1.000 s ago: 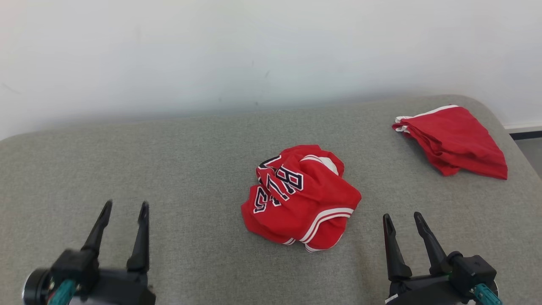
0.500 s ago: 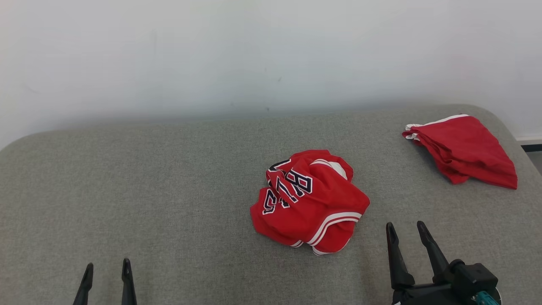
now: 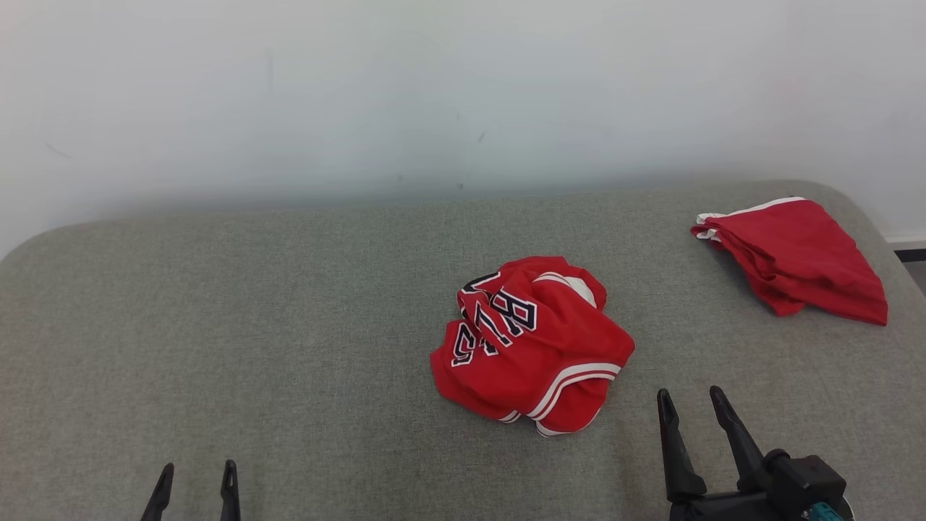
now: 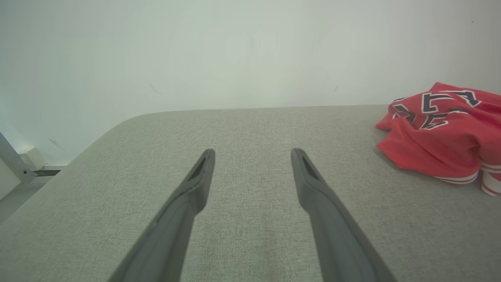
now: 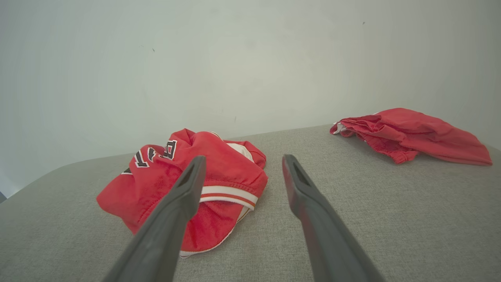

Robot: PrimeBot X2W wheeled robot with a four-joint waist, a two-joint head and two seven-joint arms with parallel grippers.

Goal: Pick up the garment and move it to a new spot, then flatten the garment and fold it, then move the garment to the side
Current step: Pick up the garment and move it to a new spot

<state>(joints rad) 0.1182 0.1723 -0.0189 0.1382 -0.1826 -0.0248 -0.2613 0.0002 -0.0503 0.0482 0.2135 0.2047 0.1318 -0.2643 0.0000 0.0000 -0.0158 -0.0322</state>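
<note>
Red crumpled garment (image 3: 532, 344), red folded garment (image 3: 796, 257): two; left tool (image 3: 199, 470), right tool (image 3: 689, 394): both released.

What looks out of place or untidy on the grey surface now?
The red jersey lies crumpled in a heap near the middle of the grey padded surface, its lettering folded over itself. A second red garment lies loosely bunched by the far right corner. Nothing looks spilled or torn.
</note>
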